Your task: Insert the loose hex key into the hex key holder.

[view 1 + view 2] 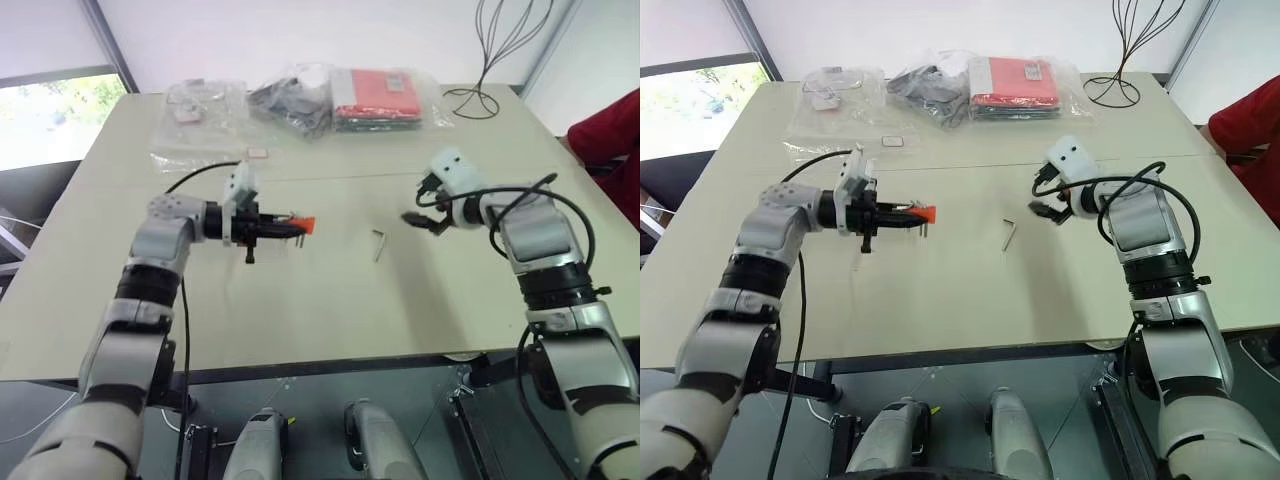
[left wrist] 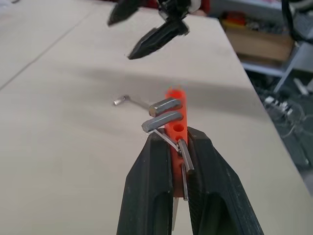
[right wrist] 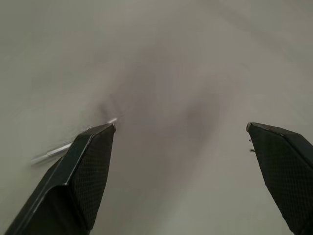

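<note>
The hex key holder [image 2: 175, 111] is a small orange block with a few grey keys sticking out of it. My left gripper [image 1: 290, 228] is shut on it and holds it level above the table [image 1: 300, 310], pointing to the right. The loose hex key [image 1: 379, 243] lies flat on the table between the two grippers, a thin grey L-shaped rod. My right gripper [image 1: 426, 221] hovers just right of the key, jaws wide open and empty. In the right wrist view the key [image 3: 58, 149] shows beside one fingertip [image 3: 93, 161].
At the table's back lie clear plastic bags [image 1: 200, 100], a dark bundle [image 1: 290, 100] and a red packet [image 1: 378, 95]. A black wire stand [image 1: 478, 100] stands at the back right. A person's red sleeve [image 1: 610, 130] shows at the right edge.
</note>
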`<act>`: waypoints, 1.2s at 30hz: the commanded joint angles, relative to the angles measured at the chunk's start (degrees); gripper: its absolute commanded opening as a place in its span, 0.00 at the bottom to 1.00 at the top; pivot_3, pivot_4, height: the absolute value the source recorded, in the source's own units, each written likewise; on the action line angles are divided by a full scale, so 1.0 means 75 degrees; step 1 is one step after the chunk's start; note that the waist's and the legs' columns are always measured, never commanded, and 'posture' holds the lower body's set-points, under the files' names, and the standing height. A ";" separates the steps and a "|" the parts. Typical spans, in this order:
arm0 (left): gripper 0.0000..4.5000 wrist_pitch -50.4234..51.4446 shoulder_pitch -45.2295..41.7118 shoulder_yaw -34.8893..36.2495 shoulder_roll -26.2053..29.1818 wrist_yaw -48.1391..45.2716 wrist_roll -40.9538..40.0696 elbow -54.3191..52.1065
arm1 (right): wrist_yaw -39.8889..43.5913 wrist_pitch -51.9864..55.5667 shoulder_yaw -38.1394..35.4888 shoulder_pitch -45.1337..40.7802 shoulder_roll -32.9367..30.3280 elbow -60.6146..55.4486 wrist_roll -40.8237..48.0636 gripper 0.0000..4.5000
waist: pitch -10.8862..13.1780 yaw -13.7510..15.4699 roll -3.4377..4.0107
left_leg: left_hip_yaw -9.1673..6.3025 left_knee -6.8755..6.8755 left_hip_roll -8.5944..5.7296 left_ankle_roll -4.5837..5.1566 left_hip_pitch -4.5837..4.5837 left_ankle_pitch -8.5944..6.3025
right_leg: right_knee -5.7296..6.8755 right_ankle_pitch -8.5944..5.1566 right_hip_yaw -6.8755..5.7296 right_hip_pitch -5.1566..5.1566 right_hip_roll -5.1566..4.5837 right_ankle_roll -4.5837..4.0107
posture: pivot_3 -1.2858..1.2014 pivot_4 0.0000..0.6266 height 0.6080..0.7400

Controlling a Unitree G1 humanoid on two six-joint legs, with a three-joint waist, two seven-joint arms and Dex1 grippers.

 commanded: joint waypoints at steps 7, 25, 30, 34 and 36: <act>0.00 0.0668 0.0685 0.0218 -0.0106 0.0973 -0.0627 -0.1723 | -0.1724 0.2831 -0.0808 -0.0426 0.1268 -0.0374 0.0526 0.99 | -0.0002 0.0001 0.0000 | 0.0006 0.0011 -0.0006 0.0000 -0.0001 0.0000 | -0.0006 0.0002 0.0000 0.0005 -0.0009 0.0003 | 0.52 0.24 1.00; 0.00 0.0715 0.1429 0.0122 -0.0262 0.1797 -0.0894 -0.2497 | -0.4015 0.1410 -0.0076 -0.0549 0.2519 0.1742 0.0258 0.59 | -0.0012 -0.0053 -0.0007 | 0.0013 0.0010 -0.0010 0.0000 0.0013 0.0000 | -0.0007 0.0004 0.0001 0.0016 -0.0004 0.0002 | 0.52 0.24 1.00; 0.00 0.0680 0.1446 0.0171 -0.0176 0.1963 -0.0959 -0.2501 | -0.4189 0.1726 0.0282 0.0199 0.2582 0.0862 0.0259 0.03 | -0.0015 -0.0043 -0.0005 | 0.0007 0.0000 -0.0005 0.0000 0.0084 0.0000 | -0.0016 0.0002 -0.0001 0.0085 0.0010 0.0000 | 0.52 0.24 1.00; 0.00 0.0652 0.1418 0.0182 -0.0130 0.2042 -0.0986 -0.2436 | -0.4294 0.1947 0.0094 0.0442 0.2664 0.0400 0.0376 0.01 | -0.0016 -0.0032 -0.0006 | 0.0003 -0.0009 -0.0003 0.0000 0.0120 -0.0001 | -0.0038 -0.0003 -0.0004 0.0127 0.0006 0.0000 | 0.52 0.24 1.00; 0.00 0.0605 0.1369 0.0148 -0.0141 0.2066 -0.0964 -0.2347 | -0.4325 0.1488 -0.0056 0.0240 0.2589 0.0524 0.0338 0.01 | -0.0017 -0.0035 -0.0006 | 0.0006 -0.0009 -0.0004 0.0000 0.0120 -0.0001 | -0.0041 -0.0002 -0.0004 0.0128 0.0004 0.0001 | 0.52 0.24 1.00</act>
